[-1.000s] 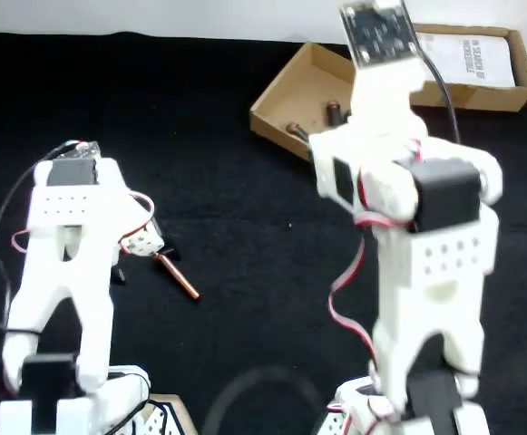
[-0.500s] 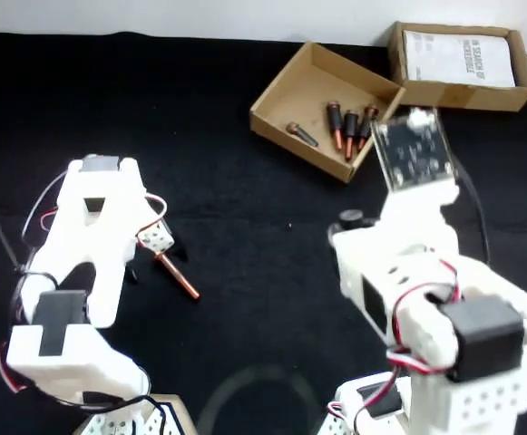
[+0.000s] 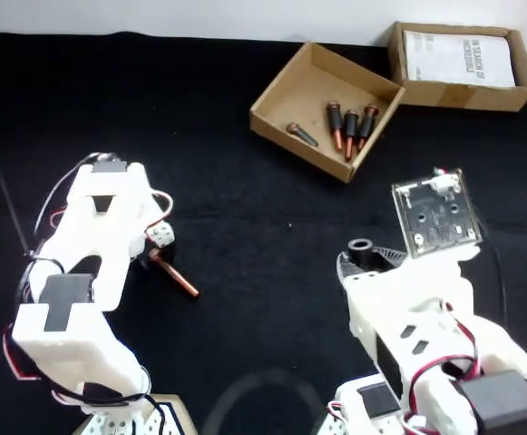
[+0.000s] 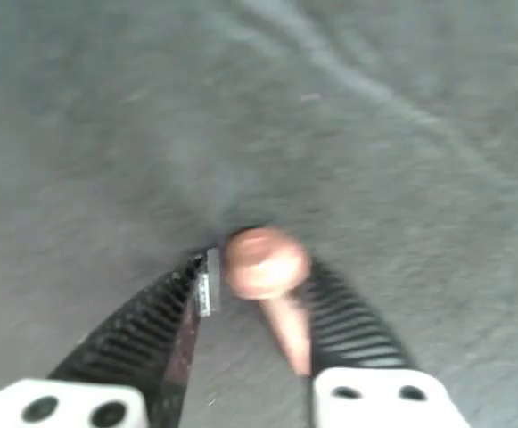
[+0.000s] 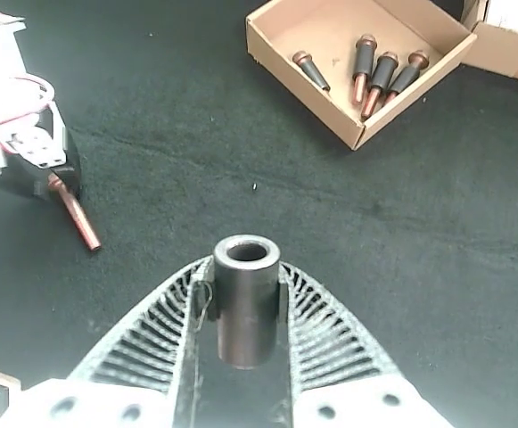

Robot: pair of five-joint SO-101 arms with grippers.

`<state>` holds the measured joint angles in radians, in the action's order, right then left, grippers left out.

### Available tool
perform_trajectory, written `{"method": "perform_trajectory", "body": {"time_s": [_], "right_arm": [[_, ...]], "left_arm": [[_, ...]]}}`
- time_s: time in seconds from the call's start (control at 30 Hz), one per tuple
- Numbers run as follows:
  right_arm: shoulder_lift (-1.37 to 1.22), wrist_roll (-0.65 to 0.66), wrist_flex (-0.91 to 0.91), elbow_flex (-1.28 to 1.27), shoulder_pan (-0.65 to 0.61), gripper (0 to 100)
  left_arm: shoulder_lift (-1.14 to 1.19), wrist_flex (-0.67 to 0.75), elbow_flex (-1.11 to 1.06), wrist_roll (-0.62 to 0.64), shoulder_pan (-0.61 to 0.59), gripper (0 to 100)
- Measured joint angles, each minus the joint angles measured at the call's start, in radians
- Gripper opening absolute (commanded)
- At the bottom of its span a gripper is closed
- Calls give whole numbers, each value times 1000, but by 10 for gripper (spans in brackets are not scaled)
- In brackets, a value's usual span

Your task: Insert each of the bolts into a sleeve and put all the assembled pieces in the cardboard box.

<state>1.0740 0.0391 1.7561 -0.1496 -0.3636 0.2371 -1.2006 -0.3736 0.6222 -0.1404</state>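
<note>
Pinching the copper bolt [image 3: 180, 279] by its head in the left gripper [image 4: 260, 272], at 8 o'clock on the table. Holding the dark sleeve [image 5: 245, 312] upright, hole up, in the right gripper [image 5: 246, 267], at 4 o'clock. Seeing three done pieces [image 3: 349, 127] and one different piece lying in the cardboard box [image 3: 290, 91] at 1 o'clock. Maybe risking a miss: gripping only the head, so letting the long bolt swing, bump the sleeve's rim and slip out.
</note>
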Motion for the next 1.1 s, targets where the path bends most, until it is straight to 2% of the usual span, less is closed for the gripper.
{"method": "perform_trajectory", "body": {"time_s": [0.43,0.67,0.77,0.87,0.97,1.1], "right_arm": [[26,0,0,0,0,6],[26,0,0,-77,0,6],[26,0,-9,-164,0,6],[26,58,-60,-272,2,6],[25,100,-166,-385,0,6],[25,109,-344,-516,0,6]], "left_arm": [[37,23,48,0,0,9],[41,-87,238,-12,-5,9],[43,-170,358,-91,2,9],[43,-270,496,-173,21,9],[43,-354,647,-236,44,9],[43,-400,850,-327,52,9]]}}
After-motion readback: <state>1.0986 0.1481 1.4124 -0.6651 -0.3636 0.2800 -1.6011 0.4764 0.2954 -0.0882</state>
